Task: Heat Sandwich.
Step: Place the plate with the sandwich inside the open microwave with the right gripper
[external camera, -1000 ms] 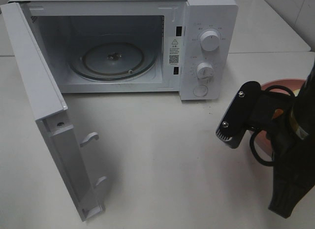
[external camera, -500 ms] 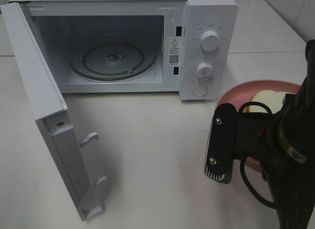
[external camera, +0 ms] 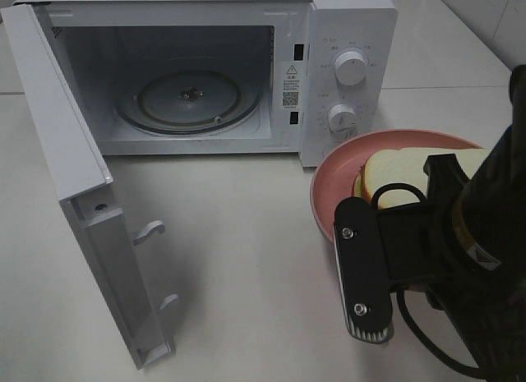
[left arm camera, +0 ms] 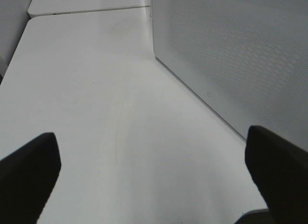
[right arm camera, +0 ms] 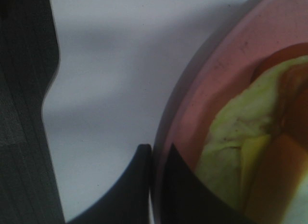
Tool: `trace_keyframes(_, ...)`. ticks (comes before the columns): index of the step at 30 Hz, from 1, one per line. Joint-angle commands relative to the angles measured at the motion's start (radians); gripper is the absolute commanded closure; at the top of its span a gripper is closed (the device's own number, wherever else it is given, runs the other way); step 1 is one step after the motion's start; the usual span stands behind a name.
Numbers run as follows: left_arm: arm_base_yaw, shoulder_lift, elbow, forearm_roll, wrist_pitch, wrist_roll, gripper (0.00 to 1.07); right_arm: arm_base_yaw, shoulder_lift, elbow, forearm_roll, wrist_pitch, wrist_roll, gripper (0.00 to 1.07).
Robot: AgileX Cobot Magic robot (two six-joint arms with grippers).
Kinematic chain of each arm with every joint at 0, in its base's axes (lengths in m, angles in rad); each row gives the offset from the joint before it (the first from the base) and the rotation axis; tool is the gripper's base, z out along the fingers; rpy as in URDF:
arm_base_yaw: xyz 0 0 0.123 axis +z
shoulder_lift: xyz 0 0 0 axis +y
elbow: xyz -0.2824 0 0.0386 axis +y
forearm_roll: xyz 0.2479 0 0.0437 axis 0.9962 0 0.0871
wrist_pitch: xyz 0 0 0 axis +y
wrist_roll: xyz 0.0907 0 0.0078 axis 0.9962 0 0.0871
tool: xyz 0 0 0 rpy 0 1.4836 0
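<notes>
The sandwich [external camera: 394,178], square white bread with a tan crust, lies on a round pink plate [external camera: 329,193] just right of the microwave's front. My right arm [external camera: 460,234] covers the plate's near side. In the right wrist view my right gripper [right arm camera: 158,161] is shut on the pink plate's rim [right arm camera: 211,79], with pale yellow-green filling [right arm camera: 231,147] close beside the fingers. My left gripper [left arm camera: 154,178] stands wide open over bare table with nothing between its fingers; it is out of the exterior view.
The white microwave [external camera: 345,37] stands at the back with its door [external camera: 74,177] swung wide open to the left and a bare glass turntable [external camera: 189,98] inside. The door's perforated outer face [left arm camera: 240,55] is close beside my left gripper. White table [external camera: 246,259] lies in front.
My right arm has moved left with the pink plate in its grip, bringing the plate and sandwich further into view beside the microwave. The left gripper stays open.
</notes>
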Motion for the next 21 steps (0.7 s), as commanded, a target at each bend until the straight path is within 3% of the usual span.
trace_keyframes(1, 0.003, 0.0, 0.001, -0.004, -0.013, -0.007, 0.05, 0.005, -0.012, 0.005, -0.023, -0.001, -0.049, 1.07)
trace_keyframes(8, 0.003, 0.0, 0.001, -0.004, -0.013, -0.007, 0.05, 0.002, -0.012, 0.005, 0.006, -0.096, -0.087, 1.07)
trace_keyframes(21, 0.003, 0.0, 0.001, -0.004, -0.013, -0.007, 0.05, -0.118, -0.012, 0.005, 0.088, -0.169, -0.547, 1.07)
